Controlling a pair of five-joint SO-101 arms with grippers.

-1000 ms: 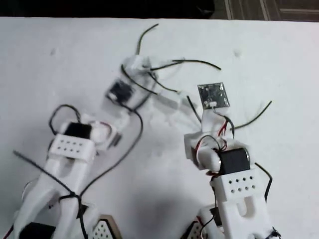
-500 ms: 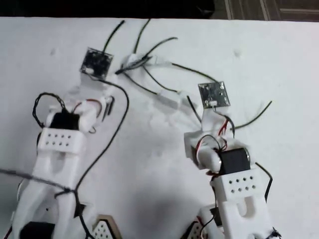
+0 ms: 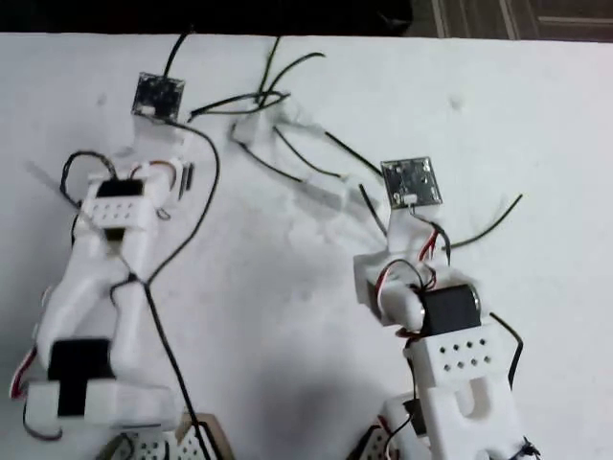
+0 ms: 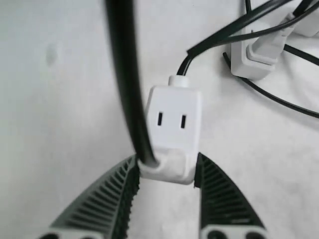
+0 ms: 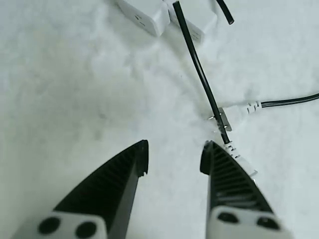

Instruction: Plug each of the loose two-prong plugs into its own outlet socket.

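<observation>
On the left side of the high view, the left arm (image 3: 115, 216) is stretched toward the upper left of the table (image 3: 287, 316). Its fingers are covered there by the wrist and its small circuit board (image 3: 158, 96), so the grip cannot be read from above. Left wrist view fills that in: left gripper (image 4: 166, 162) narrowly parted, both ribbed fingers pressed against the sides of a white outlet socket (image 4: 174, 117), whose 2 slots face the camera unoccupied. A thick black cable (image 4: 124, 74) crosses in front of the socket and hides 1 edge of it. Beyond sits a second socket block (image 4: 249, 59) with a plug-like piece at its face, partly cut off by the frame edge; seated or not, cannot tell. High view, upper centre: a tangle of cords (image 3: 259, 110) and white pieces blends into the white table, outlines unclear. Right arm (image 3: 450, 326) sits at lower right. Right wrist view: right gripper (image 5: 175, 147) wide open, holding nothing, over bare table. A loose two-prong plug (image 5: 224, 119) lies flat just beyond 1 fingertip, with a black cord (image 5: 197, 64) across it. 2 more white blocks (image 5: 144, 12) are cut off at the frame edge.
</observation>
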